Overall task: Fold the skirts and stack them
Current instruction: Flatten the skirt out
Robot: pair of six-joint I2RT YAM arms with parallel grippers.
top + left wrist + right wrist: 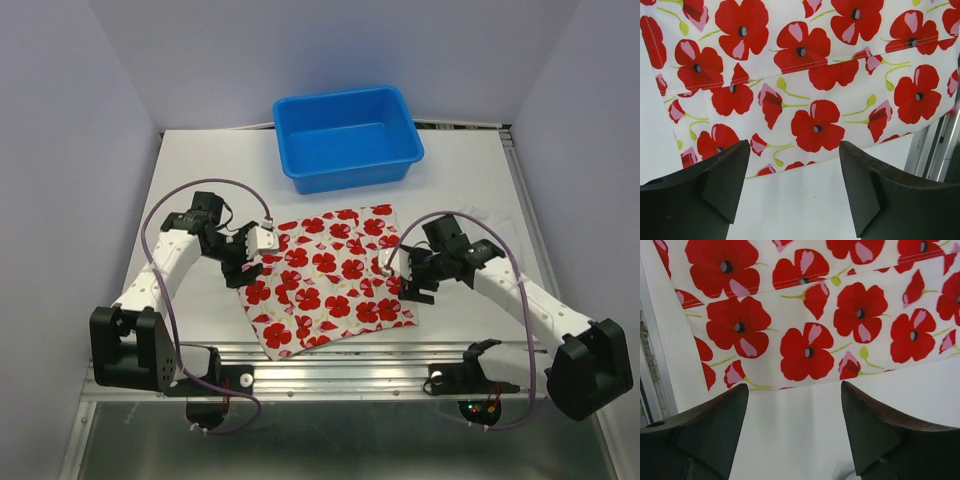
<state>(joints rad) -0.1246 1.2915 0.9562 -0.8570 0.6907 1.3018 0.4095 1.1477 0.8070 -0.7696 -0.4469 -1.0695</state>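
Left claw (247, 262): spread wide, nothing gripped. Dark fingers (725, 185) low over the bare white surface (200, 180), edge of the skirt (330, 275) just ahead of the tips. Right claw (402, 275): likewise spread wide, empty, facing the opposite edge of the skirt over bare surface.

Skirt: flat on the surface between both claws, laid askew to the surface edges. On the near side of the blue tub (350, 168) and apart from it.

Cloth: white ground printed with large red poppies, dark centres, pink highlights, thin green stems and buds. Straight stitched seam across it in both wrist views, flower pattern broken along that line.
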